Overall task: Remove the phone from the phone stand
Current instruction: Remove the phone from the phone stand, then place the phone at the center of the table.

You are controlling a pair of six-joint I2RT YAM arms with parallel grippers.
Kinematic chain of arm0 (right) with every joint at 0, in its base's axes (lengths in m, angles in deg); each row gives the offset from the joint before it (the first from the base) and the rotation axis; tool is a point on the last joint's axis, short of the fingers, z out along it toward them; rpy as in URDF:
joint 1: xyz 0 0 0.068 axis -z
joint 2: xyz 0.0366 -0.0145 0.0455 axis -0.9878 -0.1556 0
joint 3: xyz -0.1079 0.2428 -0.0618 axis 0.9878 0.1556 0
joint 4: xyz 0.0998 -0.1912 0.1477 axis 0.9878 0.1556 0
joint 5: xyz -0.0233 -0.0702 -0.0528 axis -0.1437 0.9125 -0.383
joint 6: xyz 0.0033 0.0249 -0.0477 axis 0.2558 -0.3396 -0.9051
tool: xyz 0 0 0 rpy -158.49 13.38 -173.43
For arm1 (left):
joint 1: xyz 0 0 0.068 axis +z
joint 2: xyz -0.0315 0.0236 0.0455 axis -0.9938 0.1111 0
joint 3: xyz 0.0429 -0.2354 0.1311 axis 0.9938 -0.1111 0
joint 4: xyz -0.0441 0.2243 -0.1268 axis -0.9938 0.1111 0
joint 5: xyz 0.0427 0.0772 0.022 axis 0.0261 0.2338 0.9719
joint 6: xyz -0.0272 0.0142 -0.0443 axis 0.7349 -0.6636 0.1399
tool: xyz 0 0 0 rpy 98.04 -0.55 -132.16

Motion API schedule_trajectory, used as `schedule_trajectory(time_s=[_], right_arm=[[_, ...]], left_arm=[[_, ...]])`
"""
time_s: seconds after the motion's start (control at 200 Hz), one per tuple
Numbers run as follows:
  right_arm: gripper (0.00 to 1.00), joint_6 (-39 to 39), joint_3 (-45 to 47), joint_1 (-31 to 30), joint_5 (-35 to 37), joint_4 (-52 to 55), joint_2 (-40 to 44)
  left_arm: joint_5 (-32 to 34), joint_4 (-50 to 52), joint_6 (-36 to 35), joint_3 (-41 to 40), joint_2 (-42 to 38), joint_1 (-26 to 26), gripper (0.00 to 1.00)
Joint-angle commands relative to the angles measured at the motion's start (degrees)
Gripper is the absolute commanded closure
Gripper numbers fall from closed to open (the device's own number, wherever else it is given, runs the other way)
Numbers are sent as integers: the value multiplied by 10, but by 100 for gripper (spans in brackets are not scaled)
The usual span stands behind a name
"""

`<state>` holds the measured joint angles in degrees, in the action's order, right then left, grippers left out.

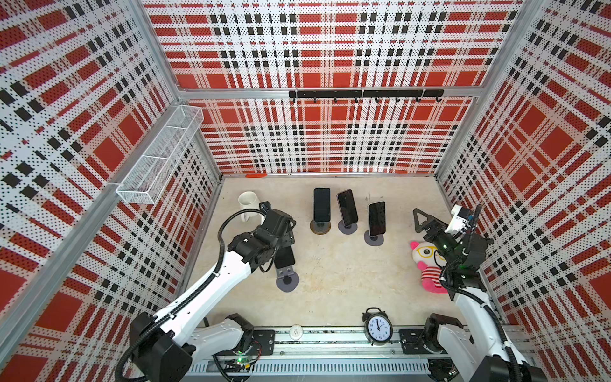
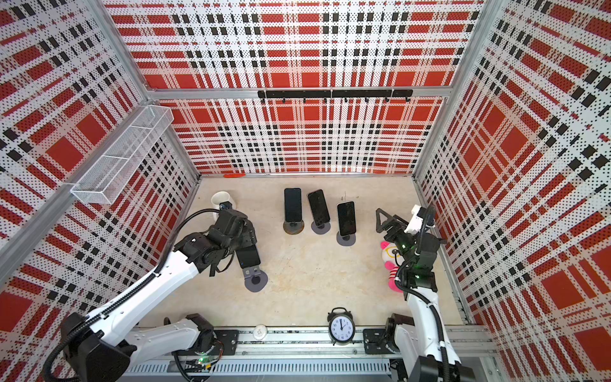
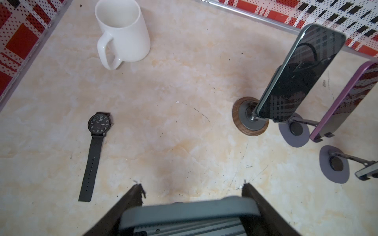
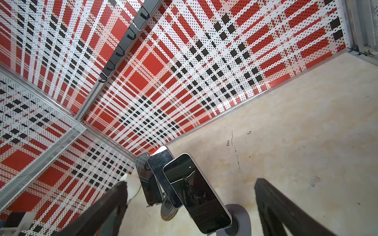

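While the table is boxed by plaid walls on three sides and by the mounting rail at the near edge, I note a broad bare strip of tabletop down the middle. It lies between the left arm's work spot and the plush toy by the right wall. The left side is tighter: the left arm reaches in along the left wall, with the mug just beyond its wrist.

Left gripper: clamped tight across the grey-cased phone. The phone lies tilted over the cradle of the phone stand, near-left on the table. I cannot tell whether its lower edge touches the cradle lip.

Right gripper: jaws wide and holding nothing, raised by the right wall above the plush toy. It is apart from the three other phones on stands at the back.

View differences:
- Only the left wrist view shows a watch lying flat near the mug; in both top views the arm covers that spot.
- Only the top views show the alarm clock at the rail.
- The right wrist view sees the back row end-on, with the phones overlapping
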<state>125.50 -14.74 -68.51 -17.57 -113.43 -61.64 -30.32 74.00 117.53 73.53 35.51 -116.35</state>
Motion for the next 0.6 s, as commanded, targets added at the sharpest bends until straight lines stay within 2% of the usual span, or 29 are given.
schedule_trajectory(time_s=[0.0, 0.266, 0.596], right_arm=[[0, 1, 1, 2, 6, -5, 1], [0, -8, 1, 3, 24, 12, 8], [0, -10, -1, 2, 36, 28, 7]], left_arm=[[8, 12, -19, 34, -8, -3, 35], [-19, 2, -14, 69, 18, -25, 36], [-43, -38, 0, 82, 71, -82, 36]])
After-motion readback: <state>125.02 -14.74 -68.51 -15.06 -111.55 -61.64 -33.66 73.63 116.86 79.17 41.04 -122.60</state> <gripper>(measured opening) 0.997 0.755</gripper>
